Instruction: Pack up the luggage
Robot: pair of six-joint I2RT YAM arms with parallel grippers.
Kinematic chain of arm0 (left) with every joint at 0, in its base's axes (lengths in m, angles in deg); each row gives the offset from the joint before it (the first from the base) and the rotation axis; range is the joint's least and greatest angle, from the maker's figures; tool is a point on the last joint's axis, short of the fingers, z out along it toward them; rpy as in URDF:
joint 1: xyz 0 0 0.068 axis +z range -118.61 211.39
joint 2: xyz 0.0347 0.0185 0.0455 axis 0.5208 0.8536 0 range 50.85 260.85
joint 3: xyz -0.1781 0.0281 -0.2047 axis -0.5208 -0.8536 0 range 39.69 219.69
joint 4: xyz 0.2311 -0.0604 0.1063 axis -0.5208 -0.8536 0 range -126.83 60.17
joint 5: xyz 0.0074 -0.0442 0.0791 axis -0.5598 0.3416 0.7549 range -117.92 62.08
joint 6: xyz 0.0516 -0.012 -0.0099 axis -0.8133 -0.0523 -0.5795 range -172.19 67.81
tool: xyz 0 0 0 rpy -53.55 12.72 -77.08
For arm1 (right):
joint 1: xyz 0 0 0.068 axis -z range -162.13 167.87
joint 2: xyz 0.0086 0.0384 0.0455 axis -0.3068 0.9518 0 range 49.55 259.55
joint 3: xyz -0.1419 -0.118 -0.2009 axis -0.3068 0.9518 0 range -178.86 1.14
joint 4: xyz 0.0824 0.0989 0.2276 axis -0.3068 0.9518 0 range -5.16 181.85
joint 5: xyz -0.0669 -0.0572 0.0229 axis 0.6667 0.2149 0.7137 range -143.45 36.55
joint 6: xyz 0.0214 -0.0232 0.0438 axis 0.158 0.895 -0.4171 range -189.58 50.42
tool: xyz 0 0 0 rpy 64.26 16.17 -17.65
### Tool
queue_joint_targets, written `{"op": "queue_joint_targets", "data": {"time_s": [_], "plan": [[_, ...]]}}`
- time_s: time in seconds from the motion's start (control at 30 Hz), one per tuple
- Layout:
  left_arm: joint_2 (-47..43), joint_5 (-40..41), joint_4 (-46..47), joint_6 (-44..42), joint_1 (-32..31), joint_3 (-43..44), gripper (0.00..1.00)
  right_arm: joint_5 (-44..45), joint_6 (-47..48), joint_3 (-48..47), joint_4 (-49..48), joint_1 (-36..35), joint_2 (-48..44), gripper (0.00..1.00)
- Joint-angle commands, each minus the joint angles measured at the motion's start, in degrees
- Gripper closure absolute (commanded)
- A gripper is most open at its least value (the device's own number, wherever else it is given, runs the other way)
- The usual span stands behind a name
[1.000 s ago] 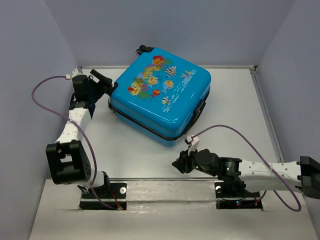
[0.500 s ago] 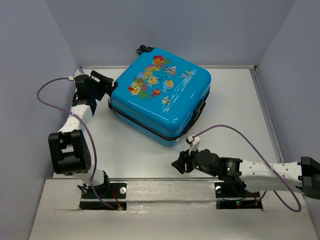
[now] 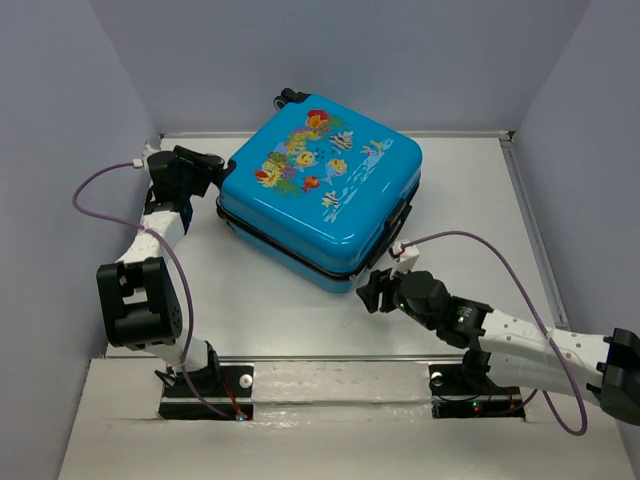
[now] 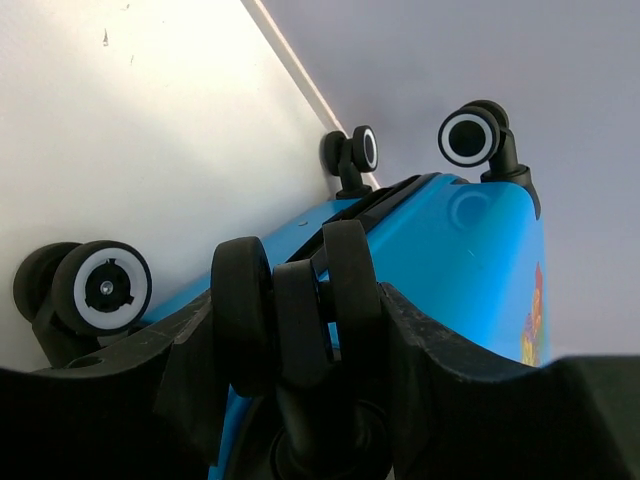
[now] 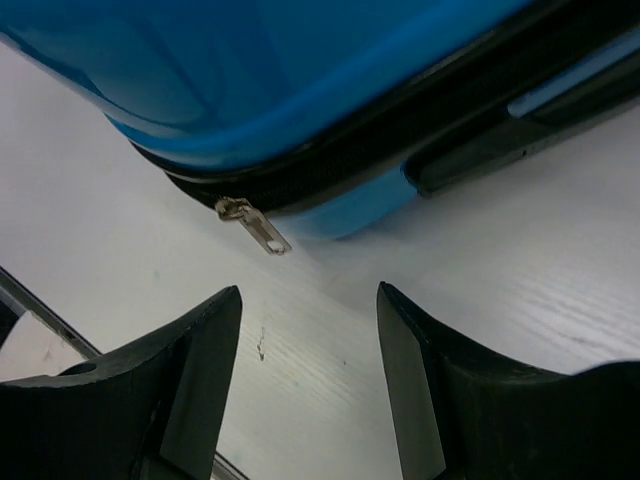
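One luggage, four casters, one zipper pull, two arms.

I'm running this from afar, and it reads as a robotics lab test cell. A flat white tabletop is boxed in on three sides by plain pale grey wall panels. A white-and-black jointed left arm and matching right arm are bolted to a bare metal rail, with thin purple cables looping off them.

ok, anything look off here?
Nothing damaged or spilled. The luggage lies shut and flat, skewed to the table edges. The left gripper clamps one wheel; the right gripper is open by the zip pull at the near corner.
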Motion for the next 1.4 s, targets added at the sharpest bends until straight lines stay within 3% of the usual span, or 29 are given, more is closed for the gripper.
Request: {"op": "queue_joint_targets", "data": {"time_s": [0.0,0.2,0.4,0.5,0.63,0.73,0.77,0.8,0.9,1.07,1.1,1.2,1.37], "plan": [[-1.6,-3.2,9.7,-4.0,-0.8,-1.3,0.94,-6.7,9.7,-1.3,-11.5,4.1,-0.4,0.38],[-2.2,-3.9,10.7,-3.4,-0.9,-2.5,0.94,-15.8,12.1,-5.1,-14.4,6.6,6.4,0.38],[-2.8,-4.7,11.0,-3.1,-1.0,-2.6,0.94,-15.9,12.1,-6.7,-16.4,7.8,10.5,0.39],[-3.2,-4.8,11.0,-3.2,-1.0,-2.9,0.94,-16.9,11.2,-6.7,-18.2,7.8,11.5,0.46],[-3.4,-4.8,10.9,-3.2,-1.4,-3.6,0.94,-15.9,10.7,-6.6,-20.2,7.8,13.2,0.67],[-3.7,-4.8,10.9,-3.1,-1.7,-4.5,0.94,-16.0,10.1,-6.8,-20.9,7.8,13.9,0.75],[-4.3,-4.7,11.1,-2.7,-1.7,-4.9,0.94,-17.2,9.7,-6.4,-22.2,7.8,14.0,0.88],[-4.6,-4.5,11.4,-2.7,-1.7,-5.4,0.94,-18.1,9.6,-5.9,-23.5,7.8,13.9,0.92],[-5.8,-4.2,13.0,-1.7,-1.7,-8.0,0.94,-20.1,8.3,-5.1,-24.4,6.7,13.1,0.93],[-6.3,-4.1,15.1,-0.4,-1.8,-10.7,0.94,-13.5,7.0,-7.8,-20.9,-4.9,15.3,0.93],[-6.3,-4.0,15.3,-0.3,-1.8,-11.0,0.94,-6.8,6.4,-9.2,-19.9,-9.7,16.9,0.93],[-6.9,-4.0,15.7,-0.2,-2.3,-12.1,0.94,2.3,4.5,-15.6,-16.2,-14.1,25.4,0.93],[-11.2,-2.6,16.4,-0.4,-2.8,-17.0,0.94,7.5,8.3,-23.2,-12.2,-12.9,30.5,0.93]]}}
